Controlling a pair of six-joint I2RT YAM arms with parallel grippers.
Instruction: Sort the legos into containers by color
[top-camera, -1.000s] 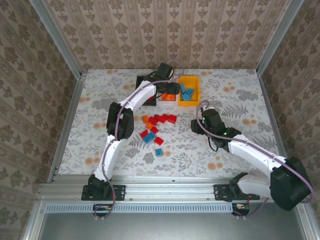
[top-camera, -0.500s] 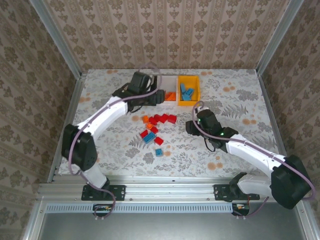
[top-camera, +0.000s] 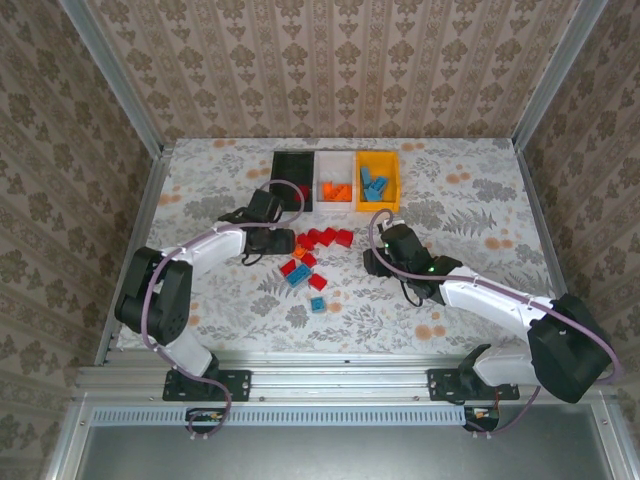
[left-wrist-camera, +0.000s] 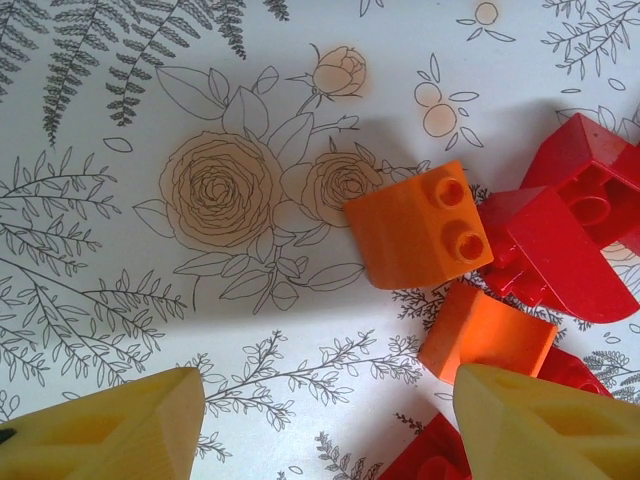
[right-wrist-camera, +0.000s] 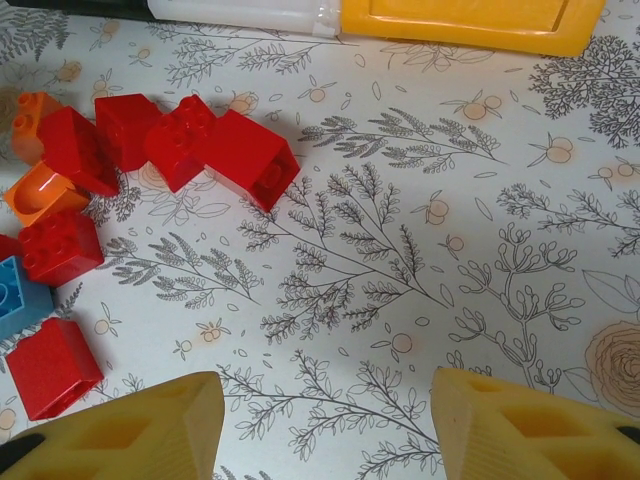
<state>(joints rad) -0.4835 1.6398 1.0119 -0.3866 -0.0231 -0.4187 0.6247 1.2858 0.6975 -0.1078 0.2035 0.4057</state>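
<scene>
The left gripper (left-wrist-camera: 330, 425), jaws apart and empty, hung above an orange plastic brick (left-wrist-camera: 418, 225) at the edge of the pile of red, orange and blue bricks (top-camera: 309, 259). The right gripper (right-wrist-camera: 328, 425), slightly less parted, hovered beside it. Behind stood 3 open containers: black plastic bin (top-camera: 293, 170), white bin (top-camera: 335, 164), orange-yellow bin (top-camera: 390, 163).

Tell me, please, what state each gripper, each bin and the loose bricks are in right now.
Left gripper: open, empty.
Right gripper: open, empty.
Black bin: upright, contents unclear.
White bin: upright, holds orange bricks.
Yellow bin: upright, holds blue bricks.
Loose bricks: red, orange and blue, unsorted on the table.
</scene>
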